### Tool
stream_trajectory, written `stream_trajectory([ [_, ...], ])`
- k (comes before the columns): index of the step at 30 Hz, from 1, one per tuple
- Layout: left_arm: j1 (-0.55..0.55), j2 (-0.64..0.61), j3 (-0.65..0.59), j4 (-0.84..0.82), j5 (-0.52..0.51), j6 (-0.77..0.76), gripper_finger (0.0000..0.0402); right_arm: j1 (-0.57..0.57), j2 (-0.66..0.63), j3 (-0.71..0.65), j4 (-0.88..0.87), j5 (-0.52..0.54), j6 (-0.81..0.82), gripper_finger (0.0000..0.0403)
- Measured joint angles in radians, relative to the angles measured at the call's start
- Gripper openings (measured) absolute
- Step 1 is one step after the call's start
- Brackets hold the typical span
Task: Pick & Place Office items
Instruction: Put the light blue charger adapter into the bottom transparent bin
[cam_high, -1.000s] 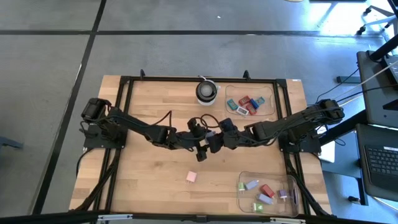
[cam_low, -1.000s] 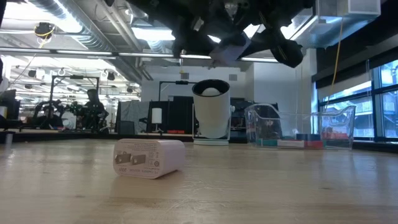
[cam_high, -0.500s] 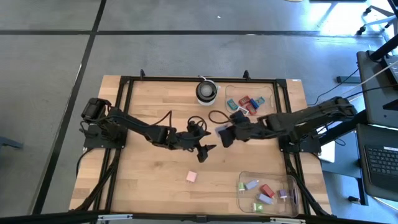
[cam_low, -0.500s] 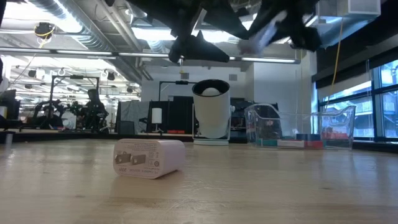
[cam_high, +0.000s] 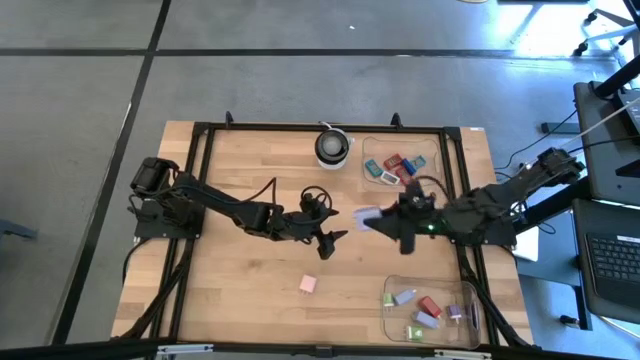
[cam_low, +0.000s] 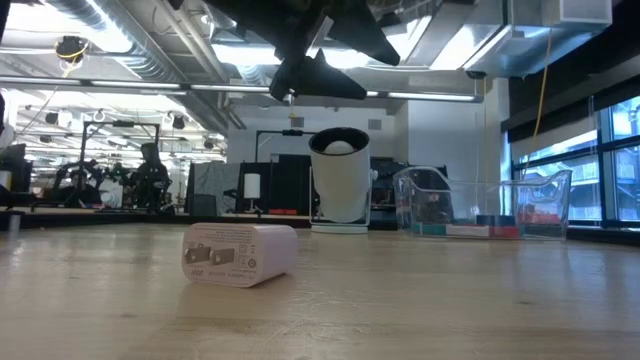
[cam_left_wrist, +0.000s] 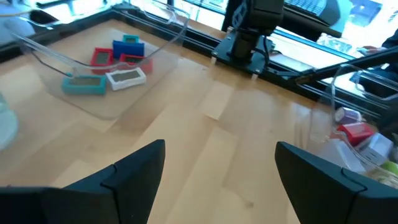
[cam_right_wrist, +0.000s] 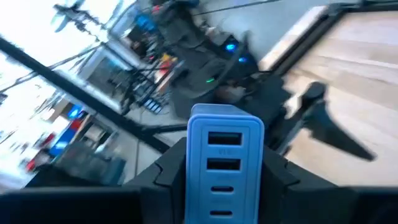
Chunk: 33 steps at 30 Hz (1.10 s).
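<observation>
The counter (cam_high: 230, 290) lies bare across my left half. A clear tray (cam_high: 432, 306) of office pieces sits at its near right corner, another tray (cam_high: 432, 150) by the far right edge beside a round white-and-black object (cam_high: 333, 146). My left gripper (cam_high: 331, 243) hangs mid-counter, fingers spread, nothing between them. My right gripper (cam_high: 376, 217), just right of it and above the open wood between the trays, pinches a pale blue charger block (cam_right_wrist: 225, 162). One pink block (cam_high: 308, 285) lies alone nearer the front edge.
</observation>
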Motion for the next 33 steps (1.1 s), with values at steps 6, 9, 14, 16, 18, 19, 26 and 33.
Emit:
stream_trajectory([
  [6, 0.000, 0.000, 0.000, 0.007, -0.019, 0.000, 0.0300, 0.129, -0.004, 0.000, 0.014, -0.069, 0.016, 0.0121],
  [9, 0.000, 0.000, 0.000, 0.007, -0.017, 0.000, 0.0300, 0.196, -0.004, 0.000, 0.008, -0.153, 0.058, 0.0121],
  [14, 0.000, 0.000, 0.000, 0.006, 0.001, 0.000, 0.0300, 0.332, 0.004, 0.000, 0.004, -0.208, 0.091, 0.0122],
  [16, 0.000, 0.000, 0.000, 0.000, 0.021, 0.000, 0.0300, 0.383, 0.018, 0.000, -0.029, -0.236, 0.142, 0.0122],
  [18, 0.000, 0.000, 0.000, -0.004, 0.045, 0.000, 0.0300, 0.424, 0.037, 0.000, -0.091, -0.269, 0.255, 0.0122],
  [19, 0.000, 0.000, 0.000, -0.005, 0.051, 0.000, 0.0300, 0.440, 0.049, 0.000, -0.133, -0.287, 0.330, 0.0122],
  [26, 0.000, 0.000, 0.000, -0.036, 0.070, 0.000, 0.0300, 0.509, 0.198, -0.001, -0.474, -0.493, 0.799, 0.0122],
  [33, 0.000, 0.000, 0.000, -0.054, 0.070, 0.000, 0.0300, 0.490, 0.369, -0.001, -0.485, -0.524, 0.839, 0.0123],
])
